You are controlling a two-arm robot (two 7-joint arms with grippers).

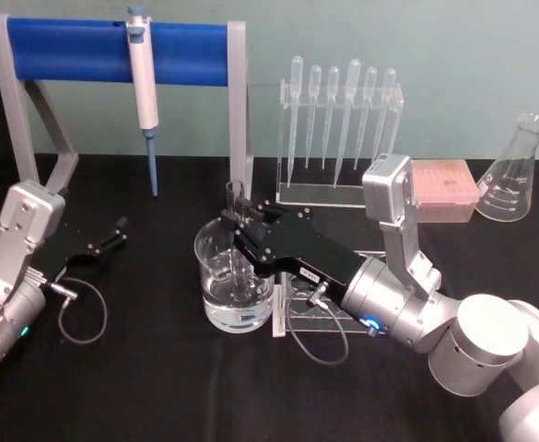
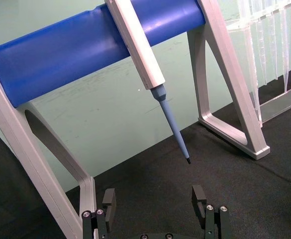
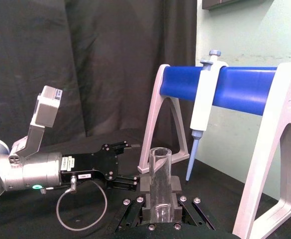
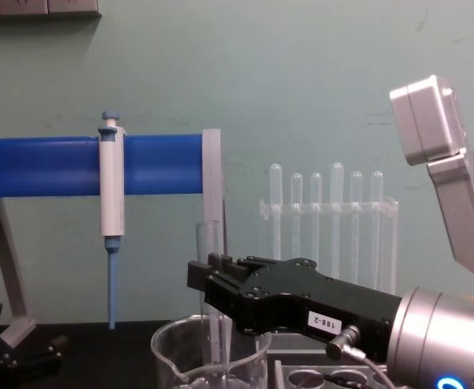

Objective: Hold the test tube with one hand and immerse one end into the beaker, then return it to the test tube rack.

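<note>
My right gripper [image 1: 236, 226] is shut on the test tube [image 1: 234, 195], a clear glass tube held upright by its upper part. The tube's lower end reaches down inside the beaker [image 1: 216, 276], a wide clear glass holding water at the table's middle. From the chest, the test tube [image 4: 210, 251] rises above the right gripper [image 4: 207, 285] and drops into the beaker [image 4: 172, 356]. In the right wrist view the tube [image 3: 160, 181] sits between the fingers. My left gripper [image 1: 114, 234] rests open at the table's left, its fingers [image 2: 109, 200] spread with nothing between them.
A white-and-blue pipette [image 1: 143, 78] hangs on a blue-barred stand [image 1: 66, 48] at the back left. Behind the beaker stands a rack of plastic pipettes [image 1: 338, 129]. A pink box [image 1: 444, 189] and a conical flask [image 1: 513, 175] are at the back right. A clear tube rack [image 1: 292, 322] lies under my right arm.
</note>
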